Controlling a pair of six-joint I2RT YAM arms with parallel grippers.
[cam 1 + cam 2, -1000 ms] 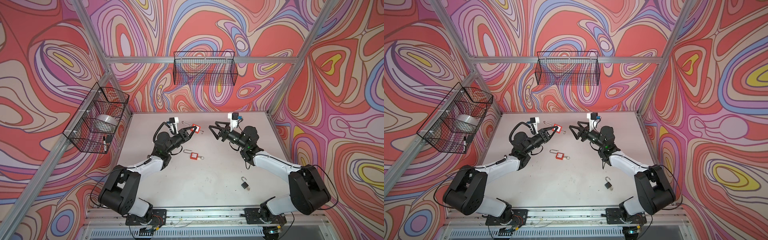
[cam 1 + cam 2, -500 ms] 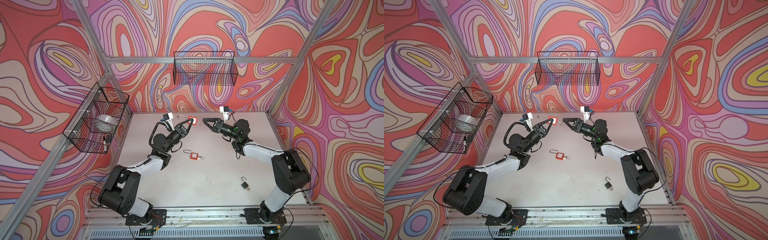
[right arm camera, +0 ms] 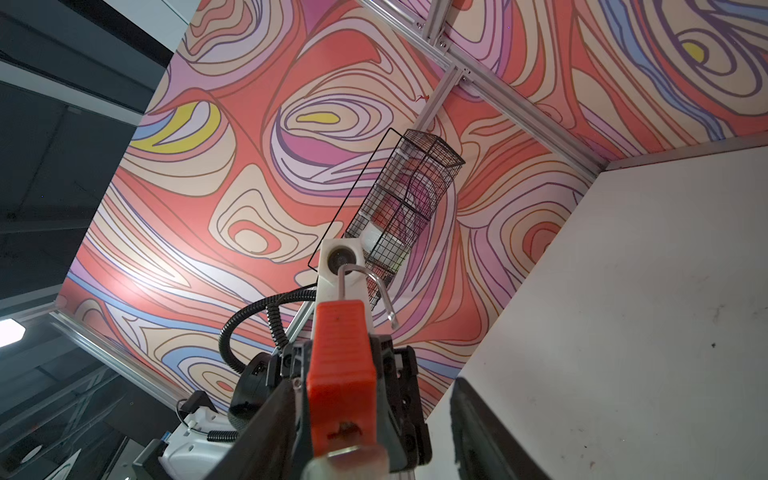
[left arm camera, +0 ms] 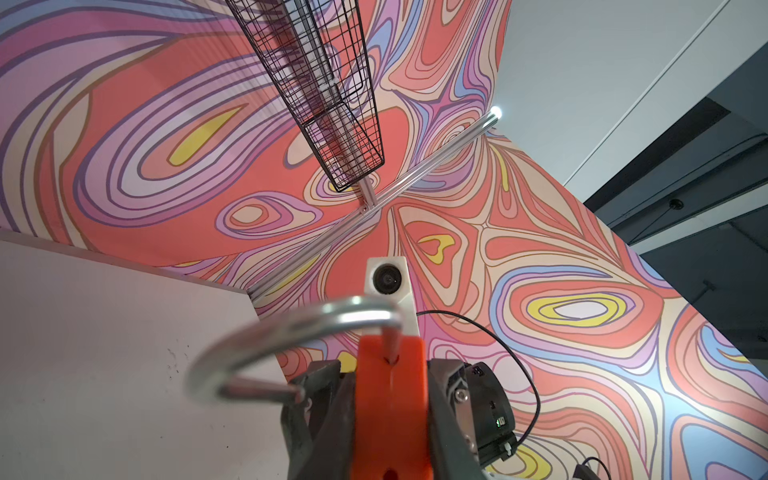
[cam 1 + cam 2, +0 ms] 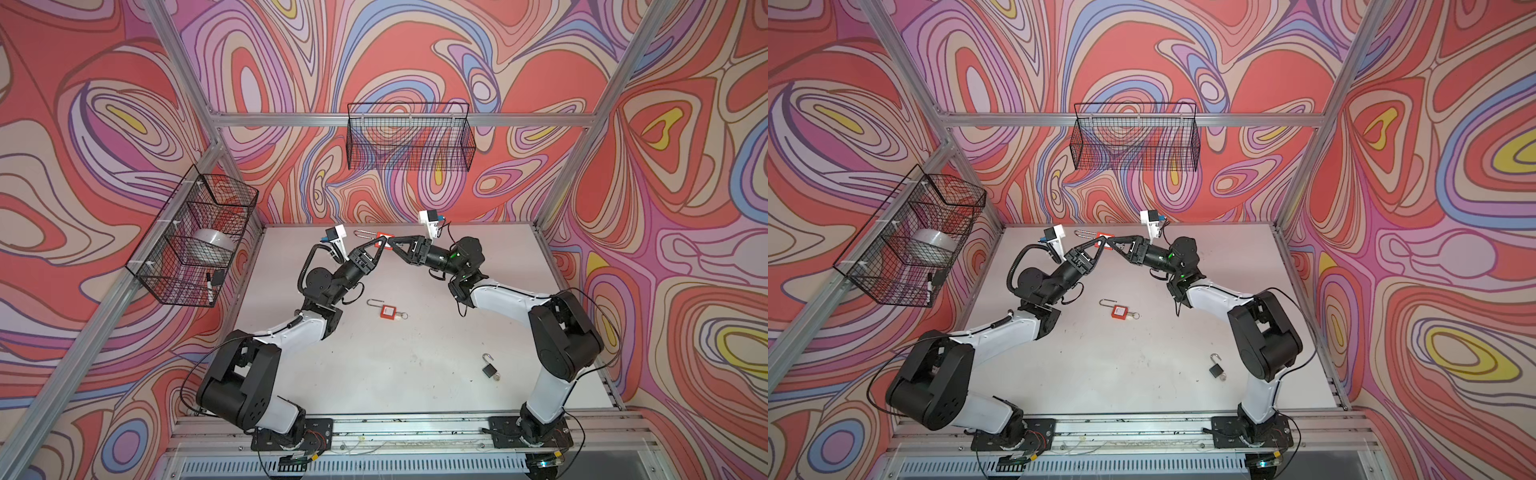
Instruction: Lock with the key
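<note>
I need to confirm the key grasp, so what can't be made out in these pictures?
- Key in the held red padlock: blurred and cut by the frame edge in the right wrist view; hidden by the right gripper in both top views.
- Gripper-to-key contact: unclear.
- Black padlock keyhole: too small in both top views.
</note>
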